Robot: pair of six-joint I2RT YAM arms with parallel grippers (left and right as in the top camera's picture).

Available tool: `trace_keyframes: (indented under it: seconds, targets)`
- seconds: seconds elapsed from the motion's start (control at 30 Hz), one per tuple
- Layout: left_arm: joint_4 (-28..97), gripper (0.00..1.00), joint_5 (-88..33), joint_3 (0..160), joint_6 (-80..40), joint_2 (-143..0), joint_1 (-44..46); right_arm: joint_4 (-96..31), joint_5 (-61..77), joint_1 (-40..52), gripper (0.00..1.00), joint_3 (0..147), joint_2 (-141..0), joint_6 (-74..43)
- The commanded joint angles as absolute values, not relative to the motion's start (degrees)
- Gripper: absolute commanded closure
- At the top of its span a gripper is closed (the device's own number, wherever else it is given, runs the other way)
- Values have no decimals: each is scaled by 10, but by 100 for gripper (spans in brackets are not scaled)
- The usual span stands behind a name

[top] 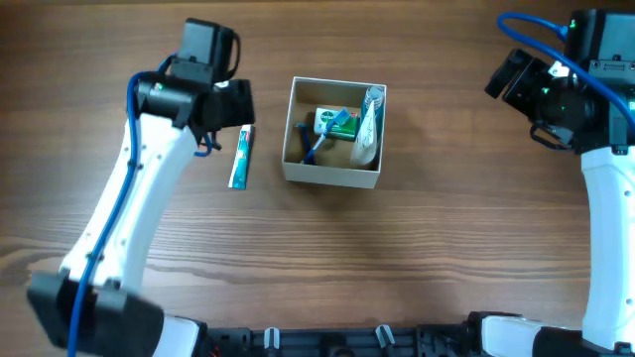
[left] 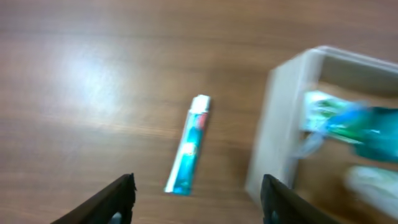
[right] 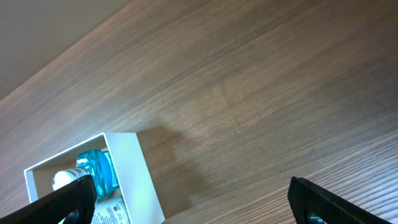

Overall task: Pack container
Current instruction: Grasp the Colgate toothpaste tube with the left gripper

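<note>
The container (top: 328, 175), a square white cardboard box with a tan inside, stands in the middle of the table. It holds a green packet (top: 335, 122), a blue-handled item (top: 316, 146) and a clear-wrapped item (top: 367, 134). A teal toothpaste tube (top: 241, 157) lies on the table left of the box; it also shows in the left wrist view (left: 188, 146). My left gripper (left: 196, 199) is open and empty above the tube, beside the box (left: 277, 124). My right gripper (right: 186, 199) is open and empty, far right of the box (right: 140, 180).
The wooden table (top: 446, 248) extends all round the box. The left arm (top: 129, 198) reaches in from the front left. The right arm (top: 605, 198) stands at the right edge.
</note>
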State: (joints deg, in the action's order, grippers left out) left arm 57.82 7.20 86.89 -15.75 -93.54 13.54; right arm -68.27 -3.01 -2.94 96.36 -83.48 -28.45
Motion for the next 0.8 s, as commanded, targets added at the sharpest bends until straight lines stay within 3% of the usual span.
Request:
trace_keyframes:
  seconds: [0.0,0.37,0.47,0.57,0.67,0.77]
  targets:
    - [556,33,-1,807,-104,-1011,105,-682,-27,-31,0,967,-841,-285]
    - [502,37,-16,795,-92,-1169,104,-682,-27,-31,0,967,-841,-285]
    - [496,43,-19,794,-92,-1182,104,-682,-27,-31,0,967,-841,-285]
    - [482,57,-19,794,-92,-1183,103,-682,-27,-31,0,967,-841,-285]
    - [470,61,-19,794,-92,-1183,104,-682,-27,-31,0,967,-841,-285]
    - [470,73,-20,794,-92,-1183,104,-682,-27,-31,0,967,-841,-285]
